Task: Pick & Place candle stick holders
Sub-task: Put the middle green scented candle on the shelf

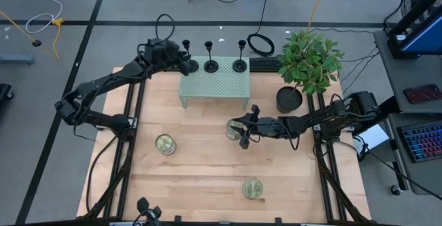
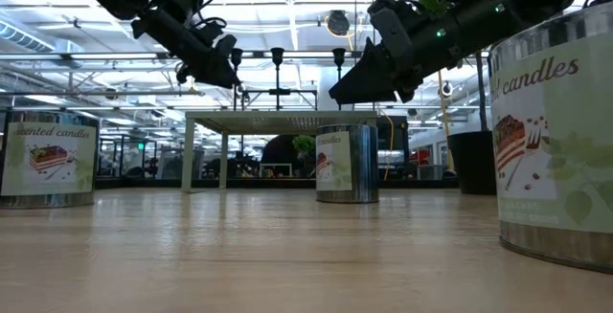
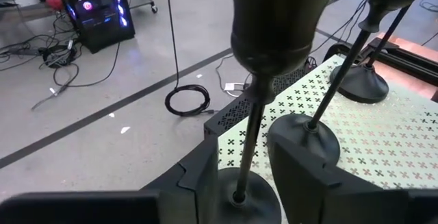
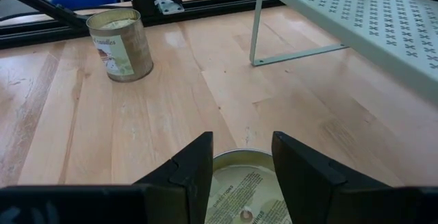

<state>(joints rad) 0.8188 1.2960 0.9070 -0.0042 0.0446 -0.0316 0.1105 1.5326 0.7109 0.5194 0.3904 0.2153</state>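
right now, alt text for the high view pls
Left gripper at the pale green perforated shelf, jaws around the leftmost of three candle stick holders. Right gripper over a candle jar on the wooden table.

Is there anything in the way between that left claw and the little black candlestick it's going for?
Nothing visible: the left gripper is already at the leftmost candle stick holder on the perforated shelf, its stem between the fingers.

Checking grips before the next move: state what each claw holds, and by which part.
Left claw straddles a candle holder's stem; whether it grips cannot be told. Right claw holds nothing, open above a candle tin.
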